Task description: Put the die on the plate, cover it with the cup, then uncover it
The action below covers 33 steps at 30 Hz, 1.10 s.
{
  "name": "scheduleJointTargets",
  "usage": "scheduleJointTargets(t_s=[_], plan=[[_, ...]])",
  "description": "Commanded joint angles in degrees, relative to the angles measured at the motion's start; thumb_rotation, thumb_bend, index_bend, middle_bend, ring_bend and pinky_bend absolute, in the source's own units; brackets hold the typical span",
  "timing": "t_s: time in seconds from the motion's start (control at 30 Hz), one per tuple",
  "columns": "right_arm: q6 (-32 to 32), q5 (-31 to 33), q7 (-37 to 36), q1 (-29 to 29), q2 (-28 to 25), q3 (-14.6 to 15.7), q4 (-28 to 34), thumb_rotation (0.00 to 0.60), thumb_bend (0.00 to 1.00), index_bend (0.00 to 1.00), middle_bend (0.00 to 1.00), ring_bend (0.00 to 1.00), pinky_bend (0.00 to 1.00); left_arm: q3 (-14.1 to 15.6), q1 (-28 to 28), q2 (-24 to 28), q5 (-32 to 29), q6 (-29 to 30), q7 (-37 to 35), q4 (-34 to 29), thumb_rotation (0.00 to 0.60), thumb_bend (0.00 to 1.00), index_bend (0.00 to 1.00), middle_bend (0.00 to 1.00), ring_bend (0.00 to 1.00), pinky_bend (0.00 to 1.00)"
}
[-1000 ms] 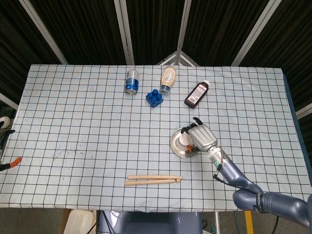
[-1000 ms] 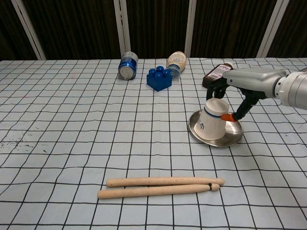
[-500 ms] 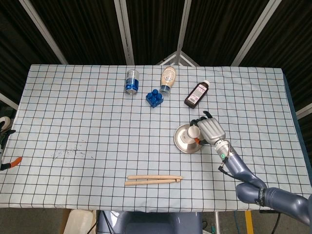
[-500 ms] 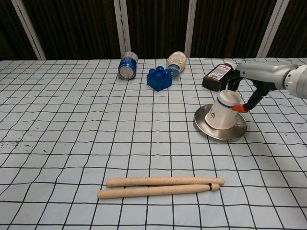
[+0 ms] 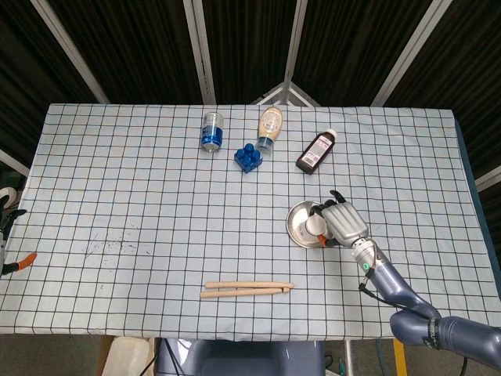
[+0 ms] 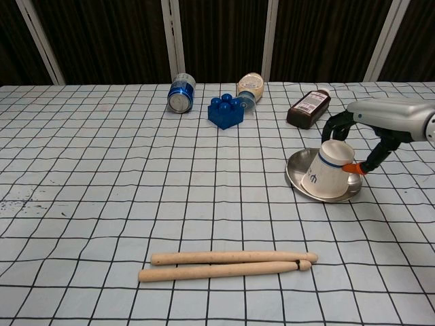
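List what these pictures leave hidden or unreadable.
- Die: unseen in both views; the upturned cup on the plate would hide it.
- Left hand: outside the chest view, and cut off by the left edge of the head view.
- Right hand: covers part of the cup in the head view.
- Brown bottle label: too small to read.

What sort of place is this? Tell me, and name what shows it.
Probably a robot lab test bench, not a home: a table under a grid-checked cloth, dark curtains on metal frame poles behind, and unrelated props laid out, like drumsticks and a blue toy brick.
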<state>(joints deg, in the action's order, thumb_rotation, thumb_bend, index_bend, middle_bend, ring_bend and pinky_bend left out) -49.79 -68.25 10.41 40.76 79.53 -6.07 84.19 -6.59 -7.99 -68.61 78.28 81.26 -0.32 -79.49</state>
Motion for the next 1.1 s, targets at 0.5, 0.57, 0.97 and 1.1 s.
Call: scheduleJointTargets(t_s=[0.5,0.57,0.97,1.1], plan=[[3.22,3.61,-1.89,3.49,4.47,-4.38,-10.45,0.600,0.45,0.53,0.44,0.29,0.09,-0.12,0.10,0.31,-0.21,-0.07,-0.73,0.26,0.600,0.22,0.21,0.00,0.00,0.06],[2.65,3.33,-2.36,2.64,3.32,-4.00,-10.00,0.600,0.45,0.53,0.44,0.29,0.09,-0.16,0.07,0.27,-0.31,-0.15,-0.67,0.32,0.600,0.22,0.21,0.00,0.00,0.06],[-2.67,-4.05,-5.11,-1.90,-4.34,-0.93,2.32,0.600,0.45,0.53,0.44,0.29,0.07,0.25,-0.26,-0.42,0.08,-0.42,1.07,0.03,0.600,0.22,0.21,0.00,0.00,0.06],[-5.00,-5.44,-4.03,-1.90,-6.19,-2.12,5.16,0.600,0.45,0.53,0.44,0.29,0.07,0.18,-0.19,-0.44,0.08,-0.17,1.11,0.05,0.600,0.22,0.21,0.00,0.00,0.06]])
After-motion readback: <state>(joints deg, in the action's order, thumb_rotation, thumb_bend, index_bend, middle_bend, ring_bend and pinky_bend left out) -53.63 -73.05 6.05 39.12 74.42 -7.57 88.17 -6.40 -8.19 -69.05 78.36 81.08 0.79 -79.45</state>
